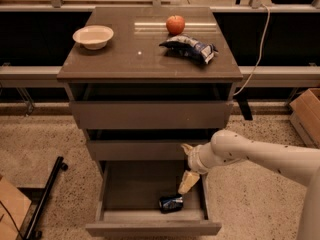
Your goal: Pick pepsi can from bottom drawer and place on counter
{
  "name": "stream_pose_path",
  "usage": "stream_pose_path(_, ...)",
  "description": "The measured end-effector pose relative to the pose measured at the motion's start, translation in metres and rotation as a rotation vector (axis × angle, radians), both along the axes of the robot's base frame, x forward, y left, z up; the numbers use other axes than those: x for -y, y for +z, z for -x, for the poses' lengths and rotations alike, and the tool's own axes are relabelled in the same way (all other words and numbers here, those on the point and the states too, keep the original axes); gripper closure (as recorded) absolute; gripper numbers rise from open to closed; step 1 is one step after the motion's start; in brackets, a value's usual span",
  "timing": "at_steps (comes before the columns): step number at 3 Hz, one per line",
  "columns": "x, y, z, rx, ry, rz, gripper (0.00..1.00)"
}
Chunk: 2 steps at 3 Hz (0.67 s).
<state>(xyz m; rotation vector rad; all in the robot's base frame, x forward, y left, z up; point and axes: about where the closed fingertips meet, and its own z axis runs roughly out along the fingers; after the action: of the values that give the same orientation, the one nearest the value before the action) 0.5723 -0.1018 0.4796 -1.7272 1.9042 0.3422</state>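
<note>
The pepsi can lies on its side inside the open bottom drawer, near its front right. My gripper hangs from the white arm that comes in from the right. It points down into the drawer, just above and right of the can, not touching it. The counter is the glossy top of the cabinet above.
On the counter stand a white bowl, a red apple and a blue-and-white snack bag. The two upper drawers are pulled out slightly. A cardboard box is on the floor at right, a black bar at left.
</note>
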Motion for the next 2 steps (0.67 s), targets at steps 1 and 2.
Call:
stream_pose_path(1,-0.003,-0.015,0.001,-0.016,0.003,-0.005,0.0)
stream_pose_path(2,-0.011,-0.035,0.002,-0.026,0.02,-0.006,0.0)
